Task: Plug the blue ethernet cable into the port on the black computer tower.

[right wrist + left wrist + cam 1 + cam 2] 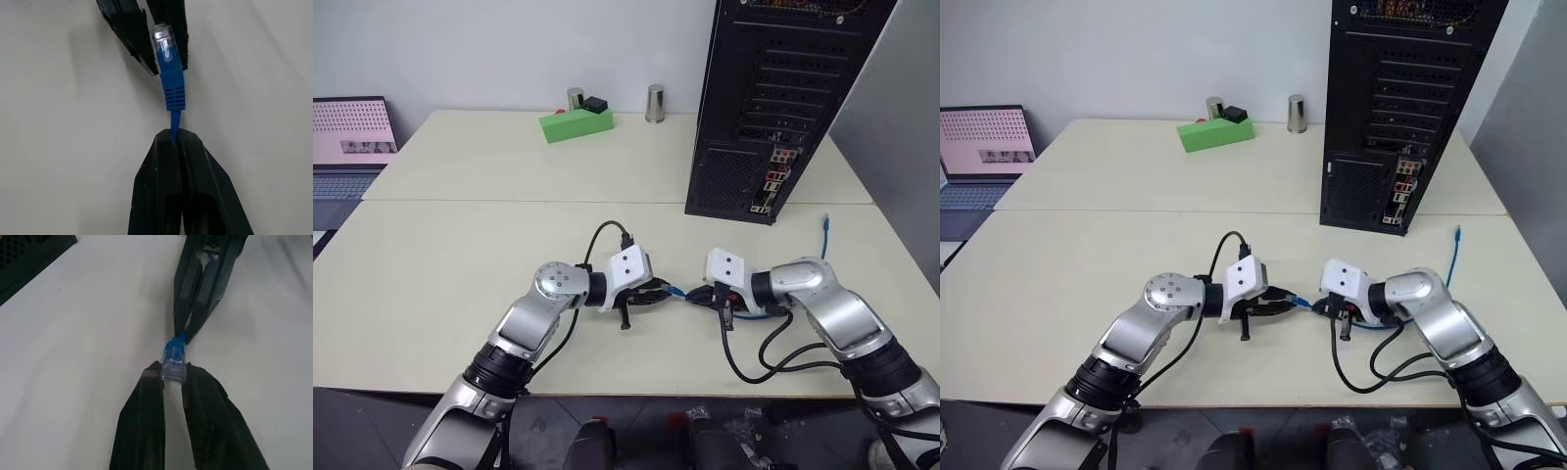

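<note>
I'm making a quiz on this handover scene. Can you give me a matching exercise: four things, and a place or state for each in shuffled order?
Things:
1. left gripper
2. right gripper
3. black computer tower
4. green block

States:
A. stands upright at the table's far right
B. shut on the clear plug
C. lies at the table's far edge
D. shut on the blue cord behind the plug

Pairs: 1-B, 2-D, 3-A, 4-C

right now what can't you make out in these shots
- The port on the black computer tower: too small in the head views to tell from its neighbours.
- The blue ethernet cable behind the right gripper: hidden under the right arm in the head views.
- The plug's latch, in the left gripper: hard to tell from the rest of the clear plug in both wrist views.
- The tower's top: cut off by the upper edge.
</note>
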`<state>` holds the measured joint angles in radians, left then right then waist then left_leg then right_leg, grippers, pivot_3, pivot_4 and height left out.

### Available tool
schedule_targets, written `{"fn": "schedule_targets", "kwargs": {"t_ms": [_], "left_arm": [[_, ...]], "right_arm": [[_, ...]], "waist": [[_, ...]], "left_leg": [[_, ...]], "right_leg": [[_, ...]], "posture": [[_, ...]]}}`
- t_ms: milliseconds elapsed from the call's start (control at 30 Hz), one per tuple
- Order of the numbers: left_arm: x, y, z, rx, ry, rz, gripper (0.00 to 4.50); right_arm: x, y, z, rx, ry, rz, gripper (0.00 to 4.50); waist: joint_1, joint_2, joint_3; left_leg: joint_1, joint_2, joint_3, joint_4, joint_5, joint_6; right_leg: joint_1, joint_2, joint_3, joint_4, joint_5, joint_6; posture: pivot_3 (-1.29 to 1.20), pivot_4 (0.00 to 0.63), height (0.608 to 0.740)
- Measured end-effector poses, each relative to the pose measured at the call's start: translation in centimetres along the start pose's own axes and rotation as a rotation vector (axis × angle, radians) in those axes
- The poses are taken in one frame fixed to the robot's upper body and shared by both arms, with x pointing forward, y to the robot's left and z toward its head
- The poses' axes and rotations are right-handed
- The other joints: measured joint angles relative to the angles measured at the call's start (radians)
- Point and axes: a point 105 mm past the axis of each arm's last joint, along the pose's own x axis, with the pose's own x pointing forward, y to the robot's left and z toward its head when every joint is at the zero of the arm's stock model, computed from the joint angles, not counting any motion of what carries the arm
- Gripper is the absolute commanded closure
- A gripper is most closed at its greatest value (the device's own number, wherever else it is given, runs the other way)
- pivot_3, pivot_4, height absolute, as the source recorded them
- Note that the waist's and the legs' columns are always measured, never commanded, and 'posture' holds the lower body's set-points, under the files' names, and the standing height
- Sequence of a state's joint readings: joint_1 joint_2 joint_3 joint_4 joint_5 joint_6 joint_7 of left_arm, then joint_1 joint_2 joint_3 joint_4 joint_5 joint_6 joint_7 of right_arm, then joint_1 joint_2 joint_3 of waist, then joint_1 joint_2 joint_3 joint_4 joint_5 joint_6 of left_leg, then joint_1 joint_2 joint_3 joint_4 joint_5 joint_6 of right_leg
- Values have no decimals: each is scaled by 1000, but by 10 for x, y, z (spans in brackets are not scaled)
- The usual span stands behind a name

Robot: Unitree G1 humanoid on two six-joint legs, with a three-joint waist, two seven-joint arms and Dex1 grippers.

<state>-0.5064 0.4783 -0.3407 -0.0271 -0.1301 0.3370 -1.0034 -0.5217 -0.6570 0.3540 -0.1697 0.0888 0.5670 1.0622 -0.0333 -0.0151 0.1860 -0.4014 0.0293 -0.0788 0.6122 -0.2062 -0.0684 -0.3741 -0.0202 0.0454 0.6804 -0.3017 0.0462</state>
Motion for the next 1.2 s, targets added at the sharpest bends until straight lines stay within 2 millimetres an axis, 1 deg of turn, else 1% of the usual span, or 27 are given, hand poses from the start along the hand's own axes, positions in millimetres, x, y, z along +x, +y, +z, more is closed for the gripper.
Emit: {"fn": "schedule_targets", "kwargs": {"t_ms": [300,367,400,533,567,600,667,700,733,767,800,867,900,967,1000,1067,1100,1133,1200], "left_arm": [[-5,0,-4,41,24,-13,4257],[-6,0,-6,50,24,-18,4264],[-6,0,-7,56,22,-19,4265],[-6,2,-10,76,7,-16,4265],[-6,2,-10,86,-3,-16,4265],[-7,2,-9,100,-15,-16,4265],[-8,1,-10,131,-38,-21,4265],[-10,1,-12,175,-70,-13,4266],[-11,1,-13,186,-76,-9,4266],[-12,1,-14,222,-86,-6,4266],[-13,-2,-14,288,-104,-8,4268],[-15,-6,-13,377,-126,-14,4271],[-18,-10,-13,472,-146,-19,4274],[-22,-15,-14,599,-177,-26,4274],[-23,-16,-14,640,-190,-22,4274],[-27,-21,-13,792,-242,-11,4274],[-28,-21,-13,807,-247,-9,4274],[-32,-20,-12,880,-268,9,4274],[-37,-16,-8,947,-292,51,4274]], "right_arm": [[1,1,3,-16,-9,13,4500],[0,1,3,-17,-11,22,4059],[0,1,3,-18,-12,23,4031],[-1,1,2,-24,-13,29,3196],[-2,1,2,-23,-12,33,2917],[-5,0,1,-23,-6,34,2665],[-13,-3,0,-15,-7,30,2343],[-28,-6,0,5,-18,17,1988],[-32,-8,1,14,-27,8,1771],[-37,-9,3,46,-52,-1,1587],[-43,-8,6,111,-106,-1,1275],[-44,-2,6,206,-164,19,1234],[-43,4,7,300,-223,48,1234],[-40,10,13,415,-312,86,1234],[-40,12,16,439,-335,96,1234],[-43,15,27,489,-402,121,1234],[-43,15,28,494,-409,123,1234],[-42,18,32,518,-429,139,1234],[-37,24,33,559,-449,165,1234]], "waist": [[0,0,0],[0,0,0],[0,0,0],[0,0,0],[0,0,0],[1,0,0],[1,0,0],[2,0,0],[2,0,0],[2,0,0],[1,0,0],[1,0,0],[1,0,0],[0,0,0],[0,0,0],[4,0,0],[4,0,0],[4,0,0],[4,0,0]], "left_leg": [[0,0,0,0,0,0],[0,0,0,0,0,0],[0,0,0,0,0,0],[0,0,0,0,0,0],[0,0,0,0,0,0],[0,0,0,0,0,0],[0,0,0,0,0,0],[0,0,0,0,0,0],[0,0,0,0,0,0],[0,0,0,0,0,0],[0,0,0,0,0,0],[0,0,0,0,0,0],[0,0,0,0,0,0],[0,0,0,0,0,0],[0,0,1,0,0,0],[0,0,0,0,0,0],[0,0,0,0,0,0],[0,0,0,0,0,0],[0,0,0,0,0,0]], "right_leg": [[0,0,0,0,0,0],[0,0,0,0,0,0],[0,0,0,0,0,0],[0,0,0,0,0,0],[0,0,0,0,0,0],[0,0,0,0,0,0],[0,0,0,0,0,0],[0,0,0,0,0,0],[0,0,0,0,0,0],[0,0,0,0,0,0],[0,0,0,0,0,0],[0,0,0,0,0,0],[0,0,1,0,0,0],[0,0,1,0,0,0],[0,0,1,0,0,0],[0,0,0,0,0,0],[0,0,0,0,0,0],[0,0,0,0,0,0],[0,0,0,0,0,0]], "posture": [[0,150,740],[0,150,740],[0,150,740],[0,150,740],[0,150,740],[0,150,740],[0,150,740],[0,150,740],[0,150,740],[0,150,740],[0,150,740],[0,150,740],[0,150,740],[0,150,740],[0,150,740],[0,150,740],[0,150,740],[0,150,740],[0,150,740]]}}
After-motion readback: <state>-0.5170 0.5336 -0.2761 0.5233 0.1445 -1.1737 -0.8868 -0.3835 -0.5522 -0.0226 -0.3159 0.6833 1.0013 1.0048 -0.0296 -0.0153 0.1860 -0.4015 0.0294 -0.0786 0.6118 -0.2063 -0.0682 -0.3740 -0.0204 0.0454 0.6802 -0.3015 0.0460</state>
